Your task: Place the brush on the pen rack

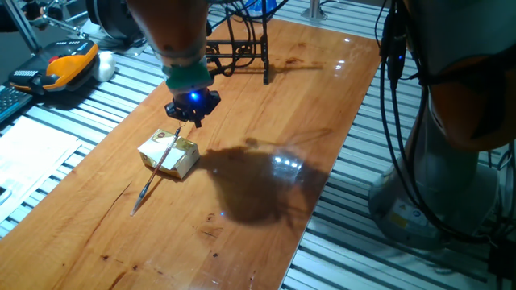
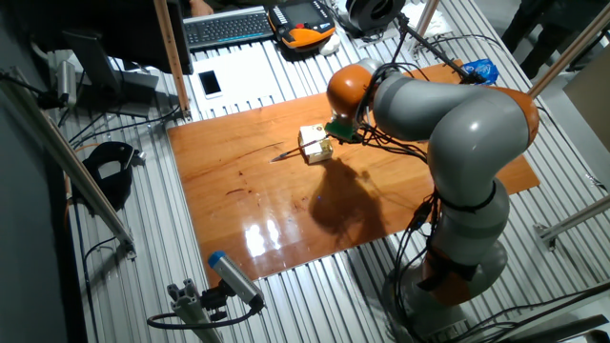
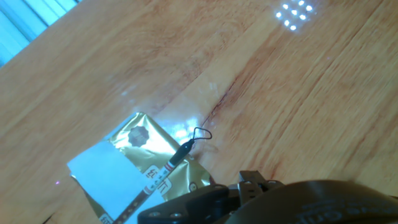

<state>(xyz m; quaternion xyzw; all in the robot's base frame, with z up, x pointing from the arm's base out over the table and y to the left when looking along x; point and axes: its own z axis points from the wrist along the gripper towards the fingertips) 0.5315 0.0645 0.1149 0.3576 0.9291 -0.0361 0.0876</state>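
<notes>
Nearest the hand camera: dark gripper [image 3: 249, 196] body filling the lower edge, fingertips not clearly made out; open or clenched: cannot tell. Nothing seen grasped. In one fixed view, gripper [image 1: 192, 105] hovering just above the loop end of the brush, contact not resolvable.

One brush [image 1: 159, 168] lying across the top of one yellowish box [image 1: 184, 161], long axis diagonal on the wooden table [image 1: 266, 121]; dark bristle tip overhanging the box and pointing toward the near-left table edge, loop end [image 3: 200, 133] toward the gripper.

One black pen rack [image 1: 240, 50] upright at the far end of the table, well apart from the brush.
</notes>
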